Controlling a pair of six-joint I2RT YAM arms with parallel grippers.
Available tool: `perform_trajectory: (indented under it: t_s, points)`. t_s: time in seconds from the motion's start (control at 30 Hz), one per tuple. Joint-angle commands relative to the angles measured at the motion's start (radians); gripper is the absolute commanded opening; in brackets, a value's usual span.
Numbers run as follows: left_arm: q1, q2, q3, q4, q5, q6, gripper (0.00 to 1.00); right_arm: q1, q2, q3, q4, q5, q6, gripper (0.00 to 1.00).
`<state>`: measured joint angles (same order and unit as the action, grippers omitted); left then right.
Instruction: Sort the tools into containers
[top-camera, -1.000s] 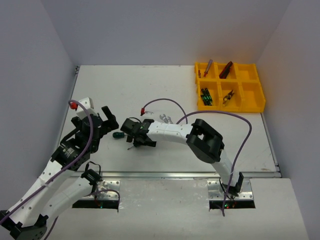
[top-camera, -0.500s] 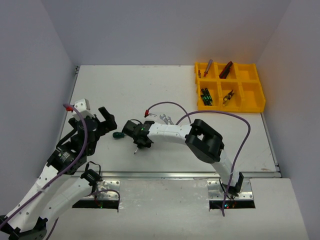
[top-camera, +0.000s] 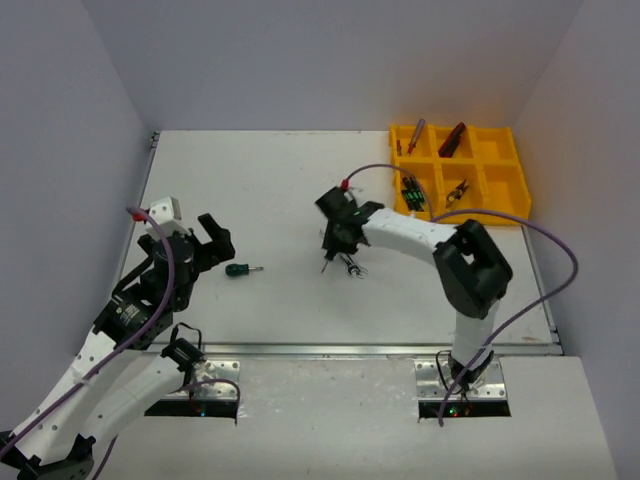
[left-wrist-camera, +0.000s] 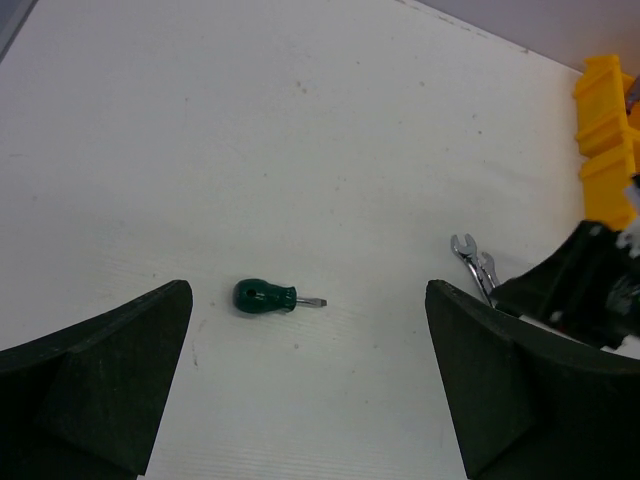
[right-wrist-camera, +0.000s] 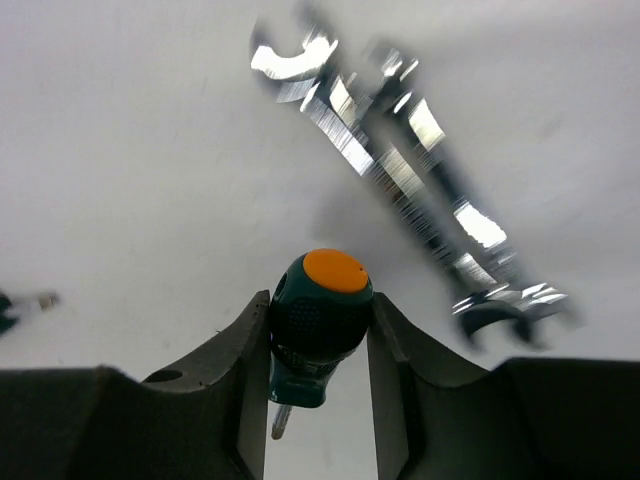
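The right gripper (top-camera: 335, 235) is over the middle of the table (top-camera: 250, 180). Its fingers (right-wrist-camera: 232, 372) are clenched on a dark green screwdriver (right-wrist-camera: 320, 318) with an orange end cap. The handle sits tight between the two pads and the shaft points down.

Just beside it, on the near-right side, two silver wrenches (top-camera: 351, 265) lie on the table, side by side and touching each other (in the right wrist view they are blurred). To the left, well apart from the wrenches, a small green screwdriver (top-camera: 239, 270) lies flat with its tip pointing to the right. The left gripper (top-camera: 212, 240) hovers near it on the left side, its fingers (left-wrist-camera: 100, 385) spread wide and grasping nothing.

The yellow tray (top-camera: 470, 215) stands at the far right of the table. Its compartments hold:
- far-left: a blue-red screwdriver (top-camera: 413, 134)
- far-middle: a dark red-handled tool (top-camera: 452, 140)
- near-left: green-black screwdrivers (top-camera: 411, 191)
- near-middle: pliers (top-camera: 458, 193)
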<state>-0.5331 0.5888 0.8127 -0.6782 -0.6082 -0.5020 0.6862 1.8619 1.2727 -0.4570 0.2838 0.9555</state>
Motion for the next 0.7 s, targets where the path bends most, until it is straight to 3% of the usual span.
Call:
perform_trajectory:
  t_s: [0.0,0.13,0.2,0.23,0.37,0.5,0.53,0.67]
  points:
    - [0.008,-0.020,0.008,0.049,0.021,0.019,1.00,-0.294,-0.181,0.113,-0.019,0.023,-0.392,0.00]
    - [0.008,-0.021,0.005,0.059,0.035,0.030,1.00,-0.524,-0.080,0.311,-0.031,0.181,-0.549,0.00]
    - [0.008,-0.014,0.003,0.062,0.047,0.036,1.00,-0.612,0.065,0.483,-0.014,0.315,-0.656,0.00]
    - [0.008,-0.009,0.003,0.066,0.053,0.036,1.00,-0.634,0.067,0.557,-0.003,0.317,-0.657,0.00]
    - [0.009,0.022,-0.003,0.080,0.088,0.054,1.00,-0.728,0.338,0.900,0.040,0.439,-0.762,0.00]
    - [0.011,0.072,0.000,0.085,0.117,0.068,1.00,-0.711,0.334,0.790,0.443,0.543,-0.985,0.00]
    - [0.012,0.078,0.000,0.086,0.120,0.071,1.00,-0.709,0.326,0.754,0.452,0.560,-0.991,0.00]
    - [0.014,0.082,-0.002,0.094,0.132,0.074,1.00,-0.700,0.271,0.541,0.814,0.535,-1.145,0.00]
